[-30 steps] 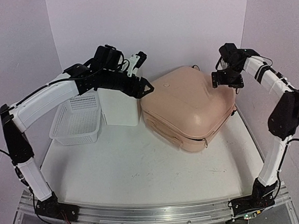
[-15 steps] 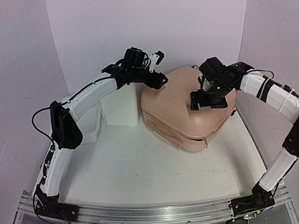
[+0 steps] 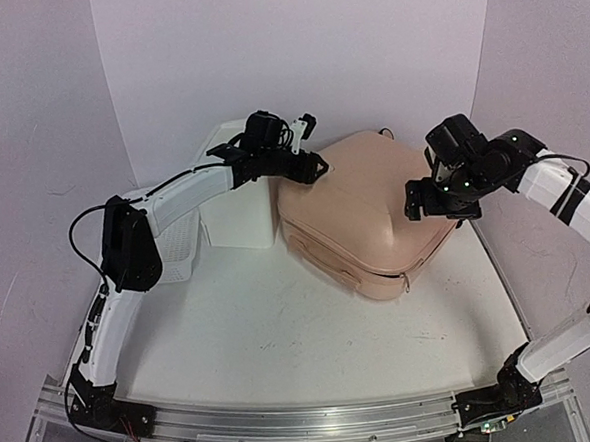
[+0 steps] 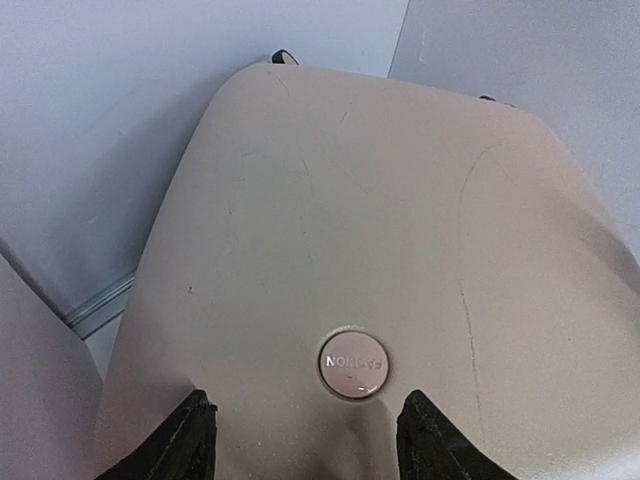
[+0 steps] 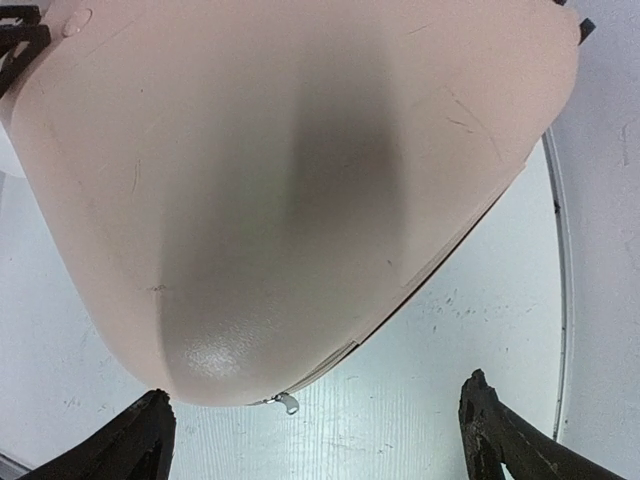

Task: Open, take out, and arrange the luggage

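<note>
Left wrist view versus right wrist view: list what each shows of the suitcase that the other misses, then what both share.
Left wrist only: the round badge, close enough to show its lettering, and the wall behind the luggage.

Right wrist only: the zipper pull at the near corner, the seam and the table.

Both: the closed peach-pink shell, framed by open, empty fingers, the left gripper in one and the right gripper in the other.

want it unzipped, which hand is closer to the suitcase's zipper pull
Right. The right hand hangs over the luggage's near corner, zipper pull framed between its fingers. The left hand is across the lid, at the round badge.
</note>
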`<act>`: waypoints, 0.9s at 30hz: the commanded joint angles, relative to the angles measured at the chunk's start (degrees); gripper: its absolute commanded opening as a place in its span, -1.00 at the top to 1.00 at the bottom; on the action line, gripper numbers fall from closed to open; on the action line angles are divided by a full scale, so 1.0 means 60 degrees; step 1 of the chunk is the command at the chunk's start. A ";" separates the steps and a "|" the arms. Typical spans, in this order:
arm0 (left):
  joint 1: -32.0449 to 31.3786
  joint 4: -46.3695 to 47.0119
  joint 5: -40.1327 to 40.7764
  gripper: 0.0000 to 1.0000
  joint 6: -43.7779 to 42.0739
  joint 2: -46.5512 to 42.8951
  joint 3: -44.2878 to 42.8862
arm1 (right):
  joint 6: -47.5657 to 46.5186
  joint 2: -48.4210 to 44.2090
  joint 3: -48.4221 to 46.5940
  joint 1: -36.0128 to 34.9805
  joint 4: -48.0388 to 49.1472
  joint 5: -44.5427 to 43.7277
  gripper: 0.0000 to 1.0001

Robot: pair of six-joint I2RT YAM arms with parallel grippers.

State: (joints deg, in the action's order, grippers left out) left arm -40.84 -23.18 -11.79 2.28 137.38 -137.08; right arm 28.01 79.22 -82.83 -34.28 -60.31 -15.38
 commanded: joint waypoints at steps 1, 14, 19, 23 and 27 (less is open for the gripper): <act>-0.0756 -0.1000 -0.1400 -0.23 0.1372 -0.0643 0.1381 | 0.0063 -0.0611 -0.0157 0.0015 -0.0368 -0.0714 -0.97; -0.3137 -0.1200 -0.2326 -0.18 0.1590 -0.2312 0.3738 | -0.1026 -0.1278 0.0275 0.0000 -0.0535 -0.0380 -0.97; -0.2656 -0.1191 -0.0873 -0.27 0.0594 -0.4920 0.5774 | -0.3510 -0.0812 0.0027 -0.1464 0.0238 0.0032 -0.97; -0.1401 -0.1209 -0.0538 -0.33 0.0786 -0.7505 0.7804 | -0.5012 0.0318 -0.0722 -0.2564 0.0953 -0.0130 -0.97; -0.0536 -0.1461 0.0670 -0.50 0.0636 -0.9922 0.9665 | -0.5422 0.2352 -0.2336 -0.3163 0.1141 0.0071 -0.97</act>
State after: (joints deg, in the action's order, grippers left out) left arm -47.40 -31.09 -15.62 7.40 93.67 -85.27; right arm 2.90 84.47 -88.27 -50.52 -58.89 -15.70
